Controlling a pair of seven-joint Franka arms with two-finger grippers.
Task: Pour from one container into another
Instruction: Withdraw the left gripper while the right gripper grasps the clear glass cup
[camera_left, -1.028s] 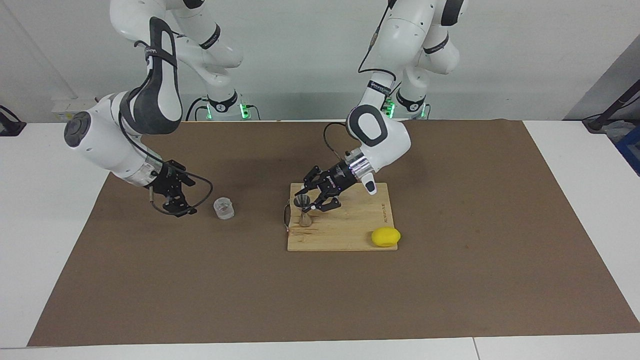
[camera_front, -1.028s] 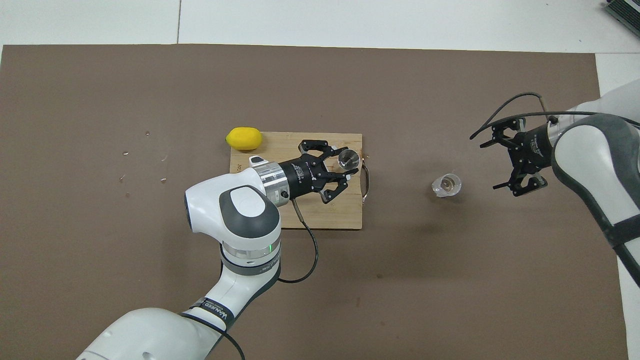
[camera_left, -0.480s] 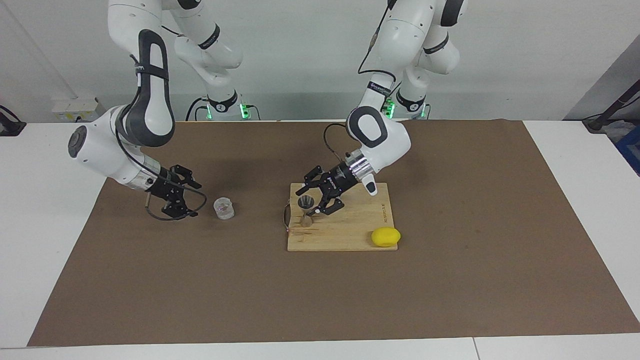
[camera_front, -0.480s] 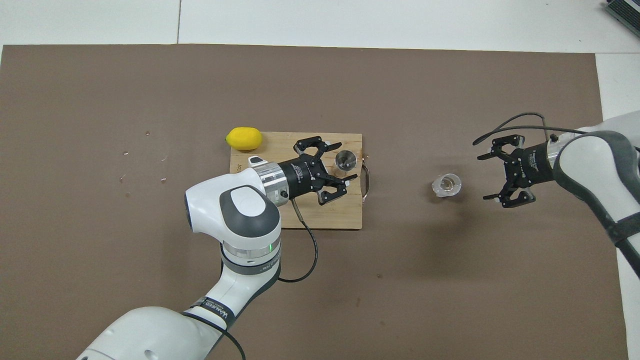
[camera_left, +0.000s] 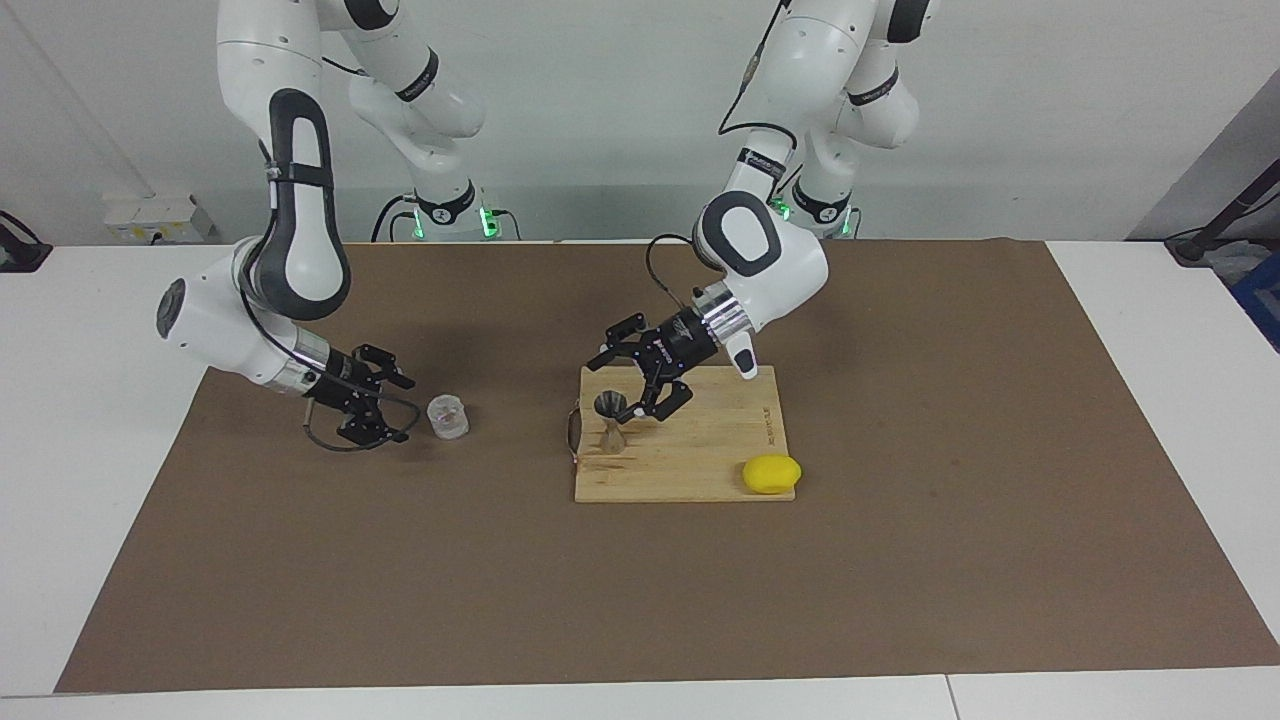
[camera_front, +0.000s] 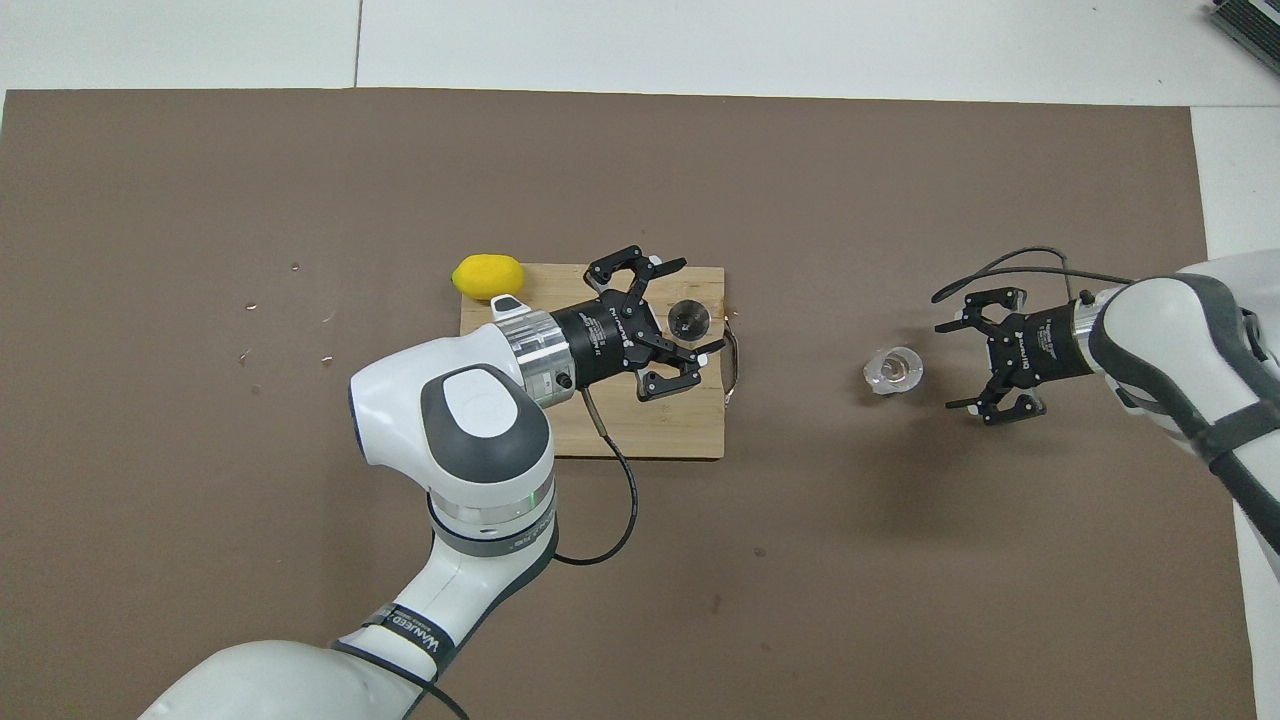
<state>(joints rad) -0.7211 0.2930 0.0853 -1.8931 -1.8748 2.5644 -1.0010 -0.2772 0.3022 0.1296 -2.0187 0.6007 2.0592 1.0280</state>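
Over the wooden cutting board, the left claw stands with its fingers spread wide and nothing between them, hanging just above and beside the steel jigger. A second ago those fingers were pinched on the jigger's upper cone; now they have let go and lifted clear, and the jigger stands upright by itself at the board's edge nearest the right arm's end of the desk, its open mouth up. In the overhead view the left claw straddles the jigger without touching it.

Toward the right arm's end, the right claw also has its fingers apart and holds nothing. It has dropped lower and crept closer to the clear cup, which sits upright on the brown mat, well apart from the board. From overhead the right claw is just beside the cup, its opening turned toward it, though not yet around it.

The yellow lemon lies on the board's corner toward the left arm's end, out of the way.

My reading: the receiving vessel is now placed and released, so the job passes to the right arm, which must close on the cup, carry it over the jigger and tip it; no pouring has begun
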